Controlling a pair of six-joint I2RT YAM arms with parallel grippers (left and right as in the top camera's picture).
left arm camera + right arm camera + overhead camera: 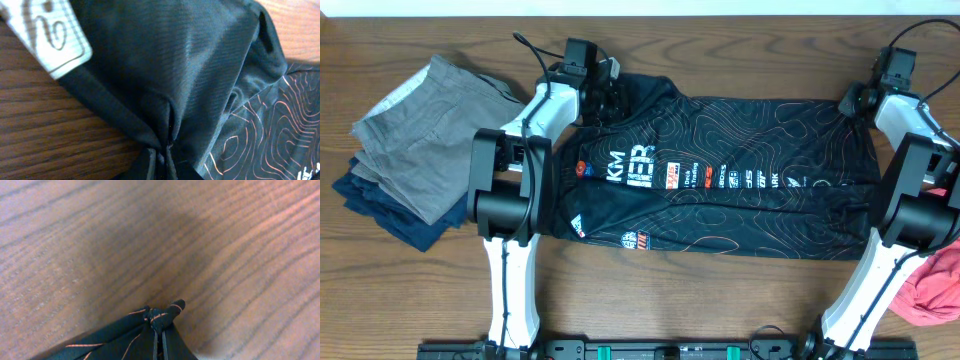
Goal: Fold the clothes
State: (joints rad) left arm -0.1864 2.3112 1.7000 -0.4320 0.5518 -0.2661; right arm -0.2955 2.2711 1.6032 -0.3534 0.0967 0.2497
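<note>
Black jersey (pixel 770 150) lengthwise across table (pixel 720 300) (collar leftward)

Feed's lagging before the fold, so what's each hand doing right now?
Left hand: closed, pinching the jersey.
Right hand: closed, pinching the jersey's edge.

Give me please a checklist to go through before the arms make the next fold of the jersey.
1. Grip of left end effector on jersey: ok, shut.
2. Grip of right end effector on jersey corner: ok, shut.
3. Both grips on the far edge: ok.
4. Flatness of jersey: ok, some bunching by the left grip.
5. Gap to trousers: ok.
6. Gap to red shirt: cannot tell, right arm hides it.
</note>
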